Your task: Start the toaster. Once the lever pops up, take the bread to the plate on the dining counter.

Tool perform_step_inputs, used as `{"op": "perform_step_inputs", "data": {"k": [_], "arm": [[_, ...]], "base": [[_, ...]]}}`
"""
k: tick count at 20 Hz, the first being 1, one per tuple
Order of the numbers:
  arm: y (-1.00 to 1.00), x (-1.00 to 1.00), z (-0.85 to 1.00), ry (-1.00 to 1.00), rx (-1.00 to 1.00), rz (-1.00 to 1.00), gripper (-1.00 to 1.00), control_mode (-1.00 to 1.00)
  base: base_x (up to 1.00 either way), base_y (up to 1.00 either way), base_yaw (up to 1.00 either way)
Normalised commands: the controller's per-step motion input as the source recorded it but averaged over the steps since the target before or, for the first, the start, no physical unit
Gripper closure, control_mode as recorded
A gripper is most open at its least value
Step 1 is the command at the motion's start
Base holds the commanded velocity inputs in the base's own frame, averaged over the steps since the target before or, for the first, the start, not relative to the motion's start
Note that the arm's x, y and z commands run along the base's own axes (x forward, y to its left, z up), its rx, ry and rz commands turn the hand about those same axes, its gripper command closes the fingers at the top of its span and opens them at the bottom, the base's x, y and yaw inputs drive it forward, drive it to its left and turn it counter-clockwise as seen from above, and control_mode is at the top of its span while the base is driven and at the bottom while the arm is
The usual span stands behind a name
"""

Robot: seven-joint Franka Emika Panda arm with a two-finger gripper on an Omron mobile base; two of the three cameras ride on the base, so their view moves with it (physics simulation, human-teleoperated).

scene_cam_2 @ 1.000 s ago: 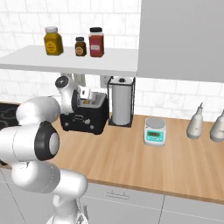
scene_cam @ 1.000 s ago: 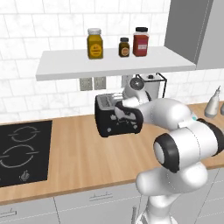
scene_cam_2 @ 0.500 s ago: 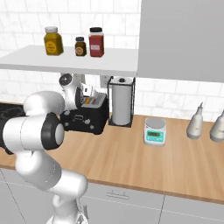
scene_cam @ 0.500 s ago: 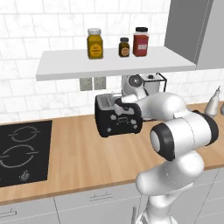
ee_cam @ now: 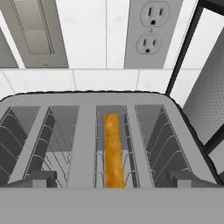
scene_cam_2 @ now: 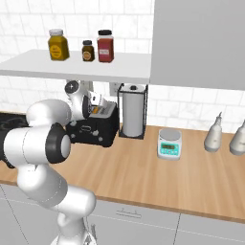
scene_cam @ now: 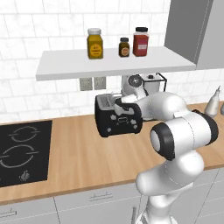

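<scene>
Overhead, end effector (ee_cam: 112, 178) spread wide above toaster (ee_cam: 65, 109); bread (ee_cam: 112, 151) upright in slot.

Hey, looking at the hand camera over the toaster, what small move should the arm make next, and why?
Probably ease straight down toward the bread. The gripper is open above the toaster, its fingertips either side of the slot where the slice's orange-brown crust shows, and nothing is held yet.
</scene>
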Motion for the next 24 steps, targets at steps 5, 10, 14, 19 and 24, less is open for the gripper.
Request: {"op": "perform_step_inputs", "data": {"k": [5,10,14,19,24], "arm": [[0.0,0.0,0.0,0.0,0.0,0.0,-1.0,-1.0],[0.0,0.0,0.0,0.0,0.0,0.0,-1.0,-1.0],[0.0,0.0,0.0,0.0,0.0,0.0,-1.0,-1.0],[0.0,0.0,0.0,0.0,0.0,0.0,-1.0,-1.0],[0.0,0.0,0.0,0.0,0.0,0.0,-1.0,-1.0]], "base": [[0.0,0.0,0.0],[0.0,0.0,0.0],[0.0,0.0,0.0],[0.0,0.0,0.0],[0.0,0.0,0.0]]}}
